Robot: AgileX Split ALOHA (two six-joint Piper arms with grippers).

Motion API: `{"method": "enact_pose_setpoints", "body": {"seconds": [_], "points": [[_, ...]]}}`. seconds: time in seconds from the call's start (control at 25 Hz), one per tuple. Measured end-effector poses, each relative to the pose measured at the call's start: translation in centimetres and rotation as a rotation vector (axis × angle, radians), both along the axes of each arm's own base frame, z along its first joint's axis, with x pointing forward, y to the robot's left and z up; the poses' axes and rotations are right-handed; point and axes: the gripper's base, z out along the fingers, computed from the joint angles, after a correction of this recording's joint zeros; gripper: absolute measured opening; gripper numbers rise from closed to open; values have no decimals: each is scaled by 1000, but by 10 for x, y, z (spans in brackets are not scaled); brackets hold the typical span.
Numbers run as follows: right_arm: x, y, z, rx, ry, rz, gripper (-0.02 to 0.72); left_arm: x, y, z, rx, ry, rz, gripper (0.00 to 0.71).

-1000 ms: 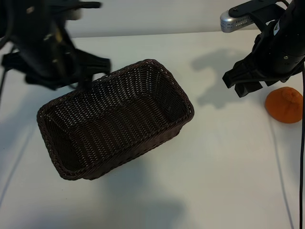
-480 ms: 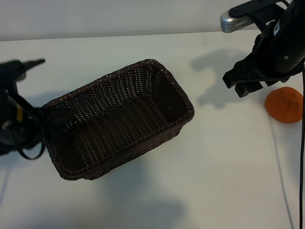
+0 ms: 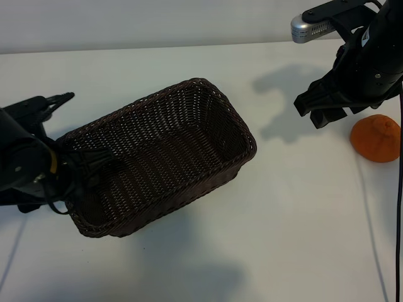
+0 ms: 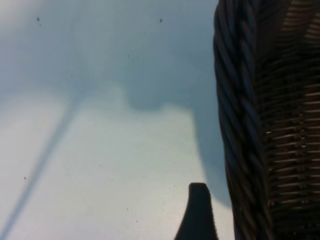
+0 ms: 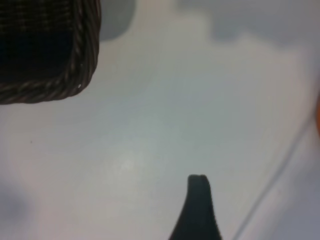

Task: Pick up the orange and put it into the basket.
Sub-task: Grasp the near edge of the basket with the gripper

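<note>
The dark brown wicker basket (image 3: 242, 135) lies slantwise in the middle of the white table and holds nothing. The orange (image 3: 376, 138) rests on the table at the far right, well apart from the basket. My right gripper (image 3: 322, 113) hovers just left of the orange, open, nothing between its fingers (image 5: 198, 210). A sliver of the orange (image 5: 318, 112) shows at the edge of the right wrist view. My left gripper (image 3: 85, 167) is low at the basket's left end, open. Its one visible finger (image 4: 198, 215) is beside the braided rim (image 4: 235, 100), outside the basket.
A dark cable (image 3: 398, 207) hangs down the right edge past the orange. A silver camera (image 3: 312, 26) sits on top of the right arm. White table (image 3: 283, 239) stretches in front of the basket and between the basket and the orange.
The left arm has swung from behind the basket's back left corner down to its left end, low over the table. The right arm, basket and orange have not moved.
</note>
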Motion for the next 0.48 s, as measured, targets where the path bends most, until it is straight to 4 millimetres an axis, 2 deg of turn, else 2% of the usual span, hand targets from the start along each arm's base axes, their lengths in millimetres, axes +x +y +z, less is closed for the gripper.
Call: {"method": "enact_pose_setpoints", "body": {"seconds": [0.2, 0.48], "points": [[0, 1, 0, 17, 5, -2, 559, 9, 10, -10, 4, 29, 59, 592], [-1, 2, 0, 28, 7, 3, 559, 16, 19, -11, -53, 31, 66, 592]]}}
